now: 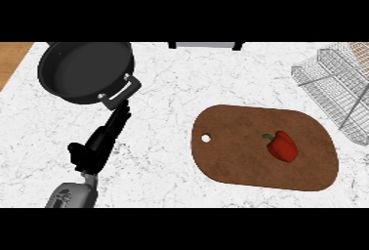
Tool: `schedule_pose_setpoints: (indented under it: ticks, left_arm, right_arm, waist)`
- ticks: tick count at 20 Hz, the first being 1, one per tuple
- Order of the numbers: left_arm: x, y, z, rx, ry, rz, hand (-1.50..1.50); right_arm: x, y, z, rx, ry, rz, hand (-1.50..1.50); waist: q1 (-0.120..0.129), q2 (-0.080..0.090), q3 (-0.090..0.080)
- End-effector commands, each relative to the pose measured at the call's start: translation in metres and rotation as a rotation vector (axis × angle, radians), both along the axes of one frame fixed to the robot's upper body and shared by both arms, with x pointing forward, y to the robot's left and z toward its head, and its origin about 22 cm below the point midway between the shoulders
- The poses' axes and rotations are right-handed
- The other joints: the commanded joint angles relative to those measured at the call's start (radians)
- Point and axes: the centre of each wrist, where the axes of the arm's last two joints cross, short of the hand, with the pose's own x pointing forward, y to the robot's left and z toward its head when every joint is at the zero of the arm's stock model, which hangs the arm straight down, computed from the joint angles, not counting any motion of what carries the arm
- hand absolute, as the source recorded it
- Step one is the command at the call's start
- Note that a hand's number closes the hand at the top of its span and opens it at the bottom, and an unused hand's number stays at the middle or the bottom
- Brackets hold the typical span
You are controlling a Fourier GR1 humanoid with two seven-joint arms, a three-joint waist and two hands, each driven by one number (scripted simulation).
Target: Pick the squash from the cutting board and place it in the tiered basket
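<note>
Red pepper [283, 146], green-stemmed, on brown cutting board [238, 156]

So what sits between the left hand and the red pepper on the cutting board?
Head view: only bare marble counter, then the cutting board's own surface with its hanging hole, separates the left hand from the red pepper.

Light even, bright, diffuse across white marble bench [166, 83]; no single source evident. Shadows faint: thin soft edge under cutting board [245, 141], little under pan [86, 71]. No glare or hot spots; pan interior matte dark grey, slightly paler toward middle. Black left hand [97, 144] reads as near-solid silhouette, surface detail lost. Red pepper [283, 146] shows gentle shading, small dull highlight. Wire basket [338, 83] mesh fine, partly merging with pale bench. No blur anywhere.
</note>
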Motion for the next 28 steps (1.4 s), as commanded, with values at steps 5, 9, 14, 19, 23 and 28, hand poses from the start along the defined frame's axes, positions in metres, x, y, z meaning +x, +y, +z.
schedule_pose_setpoints:
  ticks: [5,9,14,19,23,28]
  left_arm:
    - [0.002,-0.014,-0.005,0.008,0.021,0.016,0.00]
    - [-0.002,0.009,0.006,0.008,0.001,0.030,0.00]
    - [-0.005,0.012,-0.002,-0.014,0.016,0.036,0.00]
    - [-0.002,0.012,0.005,0.012,0.024,0.083,0.00]
    - [-0.009,0.023,0.000,0.010,0.027,0.108,0.00]
    - [-0.019,0.022,-0.010,0.010,0.039,0.126,0.00]
  right_arm:
    - [-0.002,-0.002,0.011,0.058,-0.151,-0.126,-1.50]
    - [-0.024,-0.034,0.023,-0.143,-0.196,-0.331,-1.50]
    - [-0.056,-0.071,0.034,-0.270,-0.254,-0.572,-1.50]
    - [-0.098,-0.105,0.040,-0.289,-0.433,-0.656,-1.50]
    - [-0.137,-0.124,0.035,-0.292,-0.464,-0.638,-1.50]
    - [-0.199,-0.149,0.031,-0.285,-0.407,-0.590,-1.50]
  waist:
    - [-0.014,-0.004,-0.001]
    - [-0.019,-0.009,-0.001]
    - [-0.041,-0.012,-0.002]
    - [-0.072,-0.023,0.000]
    - [-0.112,-0.037,-0.002]
    - [-0.129,-0.038,-0.003]
